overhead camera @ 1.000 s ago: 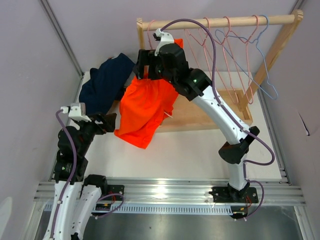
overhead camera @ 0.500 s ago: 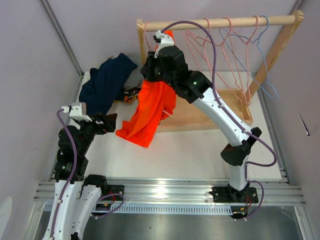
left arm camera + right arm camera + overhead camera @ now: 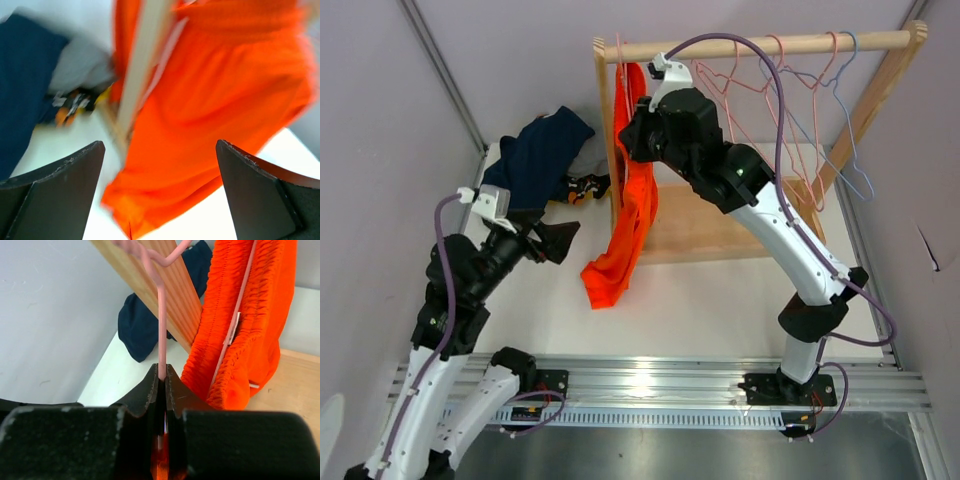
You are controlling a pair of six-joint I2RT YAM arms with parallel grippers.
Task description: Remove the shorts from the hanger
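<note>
- At the 11 o'clock end of the wooden rail (image 3: 770,43), the right gripper (image 3: 628,132) had its fingers squeezed flat together on a side wire of the pink hanger (image 3: 162,315).
- The bright orange shorts (image 3: 630,210) hung from that hanger as a long narrow drape. A pink wire ran along the gathered waistband, as the right wrist view showed.
- Their lower end trailed toward 7 o'clock, past the front edge of the rack's base board (image 3: 720,225). Whether it touched the table (image 3: 720,300) could not be told.
- The drape sat just beside the rack's upright post (image 3: 165,290), on its 3 o'clock side in the top view.
- The left gripper (image 3: 560,240) was at about 9 o'clock, pointed at the orange fabric. Its fingers were spread wide with nothing between them and stayed apart from the cloth.
- At 10 o'clock on the table lay a heap with the navy shorts (image 3: 535,160) on top. The grey shorts (image 3: 583,158) showed at its 3 o'clock edge, with the patterned shorts (image 3: 585,188) just below.
- Several empty hangers (image 3: 790,90), pink and blue, hung farther along the rail toward 1 o'clock.
</note>
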